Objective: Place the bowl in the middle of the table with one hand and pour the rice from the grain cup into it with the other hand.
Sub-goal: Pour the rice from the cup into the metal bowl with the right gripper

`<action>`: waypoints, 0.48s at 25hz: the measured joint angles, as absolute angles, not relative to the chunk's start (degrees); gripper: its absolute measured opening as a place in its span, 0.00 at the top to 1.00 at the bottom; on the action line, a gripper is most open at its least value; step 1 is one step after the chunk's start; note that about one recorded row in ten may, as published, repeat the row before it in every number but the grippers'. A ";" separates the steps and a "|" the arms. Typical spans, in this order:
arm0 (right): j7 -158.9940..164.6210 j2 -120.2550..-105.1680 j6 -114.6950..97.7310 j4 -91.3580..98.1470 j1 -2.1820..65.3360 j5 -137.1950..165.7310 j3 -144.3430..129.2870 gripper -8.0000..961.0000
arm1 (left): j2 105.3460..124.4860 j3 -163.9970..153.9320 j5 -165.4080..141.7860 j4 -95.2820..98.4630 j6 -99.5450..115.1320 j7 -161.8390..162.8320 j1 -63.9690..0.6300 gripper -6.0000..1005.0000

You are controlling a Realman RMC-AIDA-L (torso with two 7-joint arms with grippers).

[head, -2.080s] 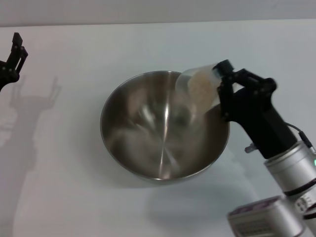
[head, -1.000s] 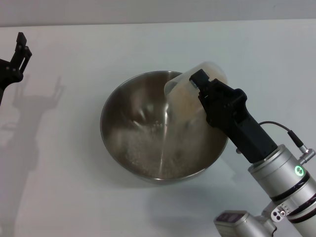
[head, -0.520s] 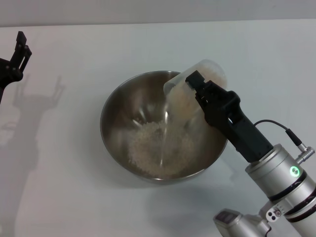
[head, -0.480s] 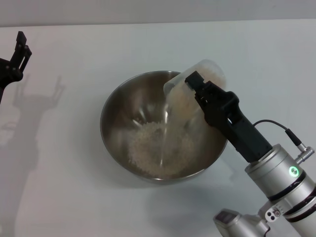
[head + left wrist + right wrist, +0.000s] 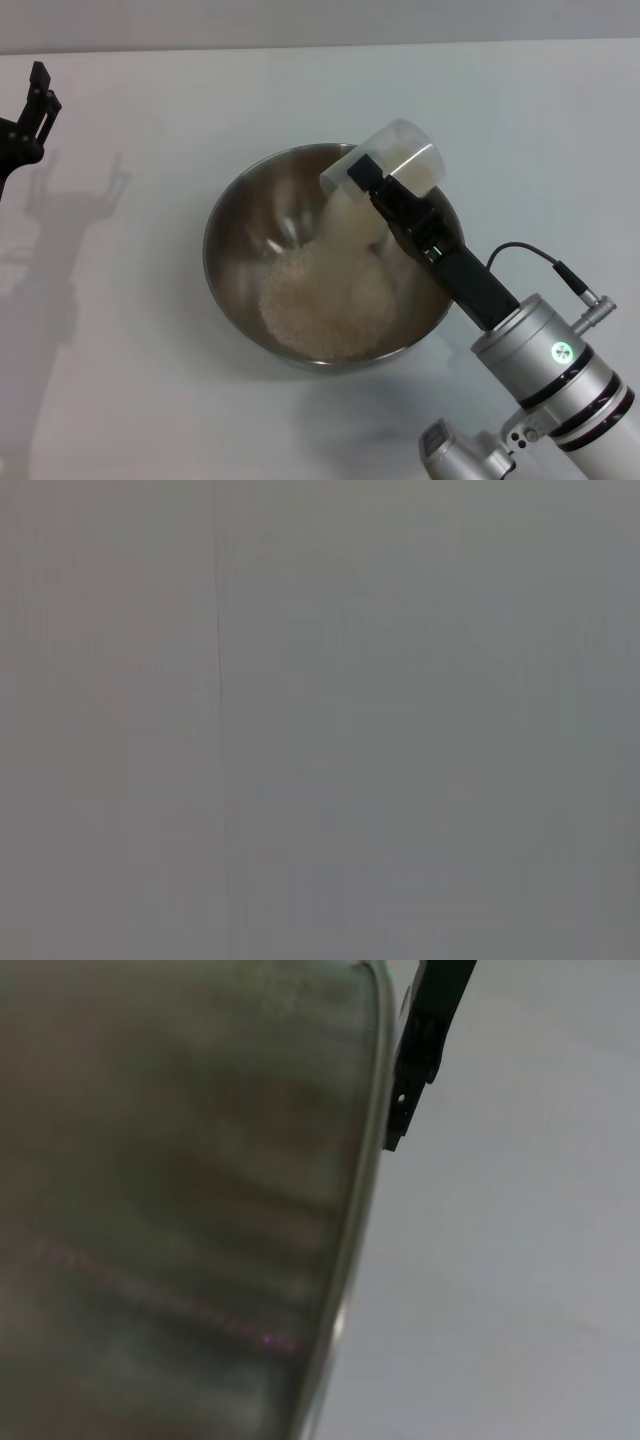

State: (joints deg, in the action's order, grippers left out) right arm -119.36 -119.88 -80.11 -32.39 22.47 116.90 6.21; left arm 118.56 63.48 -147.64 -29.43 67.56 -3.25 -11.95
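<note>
Rice [image 5: 325, 290] streams from the tipped grain cup [image 5: 385, 165], clamped by the right gripper [image 5: 372, 182], into the bowl [image 5: 235, 225]; the right wrist view shows the bowl's rim.

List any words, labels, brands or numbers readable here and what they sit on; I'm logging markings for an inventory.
None can be read.
The grain cup, held tipped over the bowl by the right gripper, shows no legible scale or print.
The right arm's green lamp carries no text.
The left gripper, parked at the table's left edge, bears none.
</note>
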 joint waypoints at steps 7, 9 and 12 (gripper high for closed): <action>-128.06 -119.88 -78.19 -34.04 22.37 116.89 6.16 0.97 | 118.64 63.45 -147.68 -29.39 67.62 -3.26 -11.70 0.16; -129.37 -119.88 -77.70 -34.20 22.35 116.89 6.22 0.97 | 118.60 63.45 -147.68 -29.39 67.67 -3.25 -11.70 0.16; -134.04 -119.88 -75.93 -34.81 22.47 116.76 6.55 0.97 | 118.58 63.45 -147.84 -29.44 67.68 -3.26 -11.70 0.16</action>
State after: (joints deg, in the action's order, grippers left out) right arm -134.04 -119.88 -75.93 -34.81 22.47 116.76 6.55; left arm 118.58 63.45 -147.84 -29.44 67.68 -3.26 -11.70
